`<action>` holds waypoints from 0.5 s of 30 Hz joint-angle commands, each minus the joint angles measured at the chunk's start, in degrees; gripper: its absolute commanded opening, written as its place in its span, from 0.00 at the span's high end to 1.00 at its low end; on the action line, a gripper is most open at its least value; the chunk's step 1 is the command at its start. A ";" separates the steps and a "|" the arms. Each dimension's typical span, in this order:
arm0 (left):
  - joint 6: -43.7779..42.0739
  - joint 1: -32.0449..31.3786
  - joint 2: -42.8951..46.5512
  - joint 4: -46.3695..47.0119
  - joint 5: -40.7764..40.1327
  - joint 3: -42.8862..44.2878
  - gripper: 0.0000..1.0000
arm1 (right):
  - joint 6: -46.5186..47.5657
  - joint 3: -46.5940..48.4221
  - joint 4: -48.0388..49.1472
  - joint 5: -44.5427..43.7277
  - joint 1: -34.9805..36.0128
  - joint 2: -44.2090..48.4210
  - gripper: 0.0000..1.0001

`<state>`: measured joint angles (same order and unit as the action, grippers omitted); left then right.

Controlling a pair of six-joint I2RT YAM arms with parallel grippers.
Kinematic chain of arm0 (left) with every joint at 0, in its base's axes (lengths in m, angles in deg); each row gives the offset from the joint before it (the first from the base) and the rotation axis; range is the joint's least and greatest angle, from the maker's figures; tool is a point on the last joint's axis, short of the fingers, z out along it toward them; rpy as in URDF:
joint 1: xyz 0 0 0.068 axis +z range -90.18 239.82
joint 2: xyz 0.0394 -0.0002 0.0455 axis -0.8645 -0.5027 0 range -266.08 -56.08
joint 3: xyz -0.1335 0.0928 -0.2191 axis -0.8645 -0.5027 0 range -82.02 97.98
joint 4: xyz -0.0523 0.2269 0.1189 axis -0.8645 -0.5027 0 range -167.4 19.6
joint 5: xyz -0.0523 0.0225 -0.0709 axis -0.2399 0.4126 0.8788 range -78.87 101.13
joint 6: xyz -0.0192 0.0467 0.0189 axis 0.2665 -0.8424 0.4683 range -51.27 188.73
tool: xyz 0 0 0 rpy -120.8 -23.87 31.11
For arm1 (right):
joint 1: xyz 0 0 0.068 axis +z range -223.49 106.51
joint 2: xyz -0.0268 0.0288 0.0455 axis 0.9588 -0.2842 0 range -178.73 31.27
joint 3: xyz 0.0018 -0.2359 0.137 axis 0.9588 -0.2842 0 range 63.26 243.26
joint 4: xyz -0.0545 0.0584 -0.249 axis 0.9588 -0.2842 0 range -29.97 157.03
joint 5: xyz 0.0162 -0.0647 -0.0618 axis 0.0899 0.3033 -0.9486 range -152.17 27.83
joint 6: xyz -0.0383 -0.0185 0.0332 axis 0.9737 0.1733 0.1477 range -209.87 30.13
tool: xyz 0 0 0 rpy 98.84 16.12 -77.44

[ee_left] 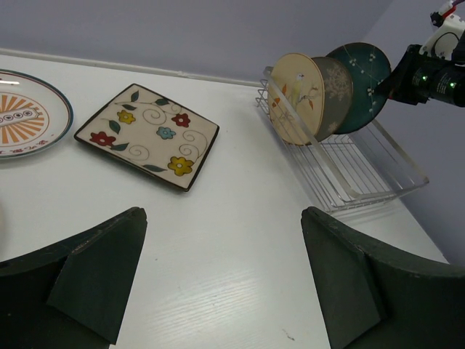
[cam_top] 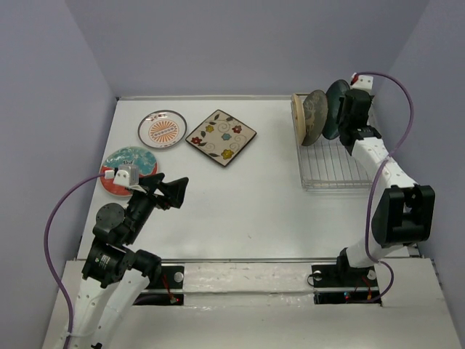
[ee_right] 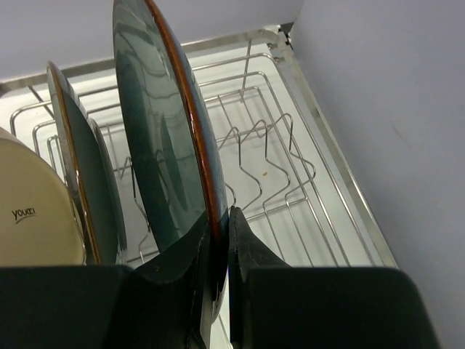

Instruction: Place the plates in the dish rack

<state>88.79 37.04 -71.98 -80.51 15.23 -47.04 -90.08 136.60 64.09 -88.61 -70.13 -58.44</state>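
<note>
My right gripper (ee_right: 221,218) is shut on the rim of the dark teal-blue plate (ee_right: 156,131), holding it upright over the dish rack (ee_right: 290,174). Beside it in the rack stand the grey tree-patterned plate (cam_top: 314,116) and the cream bird plate (cam_top: 298,120). I cannot tell whether the teal-blue plate (cam_top: 335,109) rests between the prongs. My left gripper (cam_top: 174,193) hangs open and empty above the table, left of centre. Flat on the table lie the square floral plate (ee_left: 147,136), the orange-sunburst plate (cam_top: 162,129) and the teal-and-red plate (cam_top: 127,169), which is partly hidden behind my left wrist.
The dish rack (cam_top: 330,163) sits at the back right, close to the right wall, with open prongs on its near half. Purple walls close in the table on three sides. My right arm (cam_top: 396,203) reaches along the right edge.
</note>
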 commanded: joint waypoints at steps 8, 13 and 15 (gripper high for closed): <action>-0.01 -0.24 -0.01 1.94 0.47 2.02 0.01 | -2.51 -0.56 11.82 1.38 -0.19 -0.46 0.93; -0.10 -0.24 -0.01 2.02 0.47 2.02 0.01 | -4.54 -1.80 11.29 1.30 -0.19 -1.78 0.87; -0.10 -0.15 0.08 1.94 0.47 2.02 0.01 | -5.24 -2.41 11.11 0.78 -0.19 -2.05 0.84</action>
<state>88.79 37.04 -71.98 -80.51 15.23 -47.04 -92.53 134.41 66.03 -86.92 -70.11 -61.78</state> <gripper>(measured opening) 0.990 0.132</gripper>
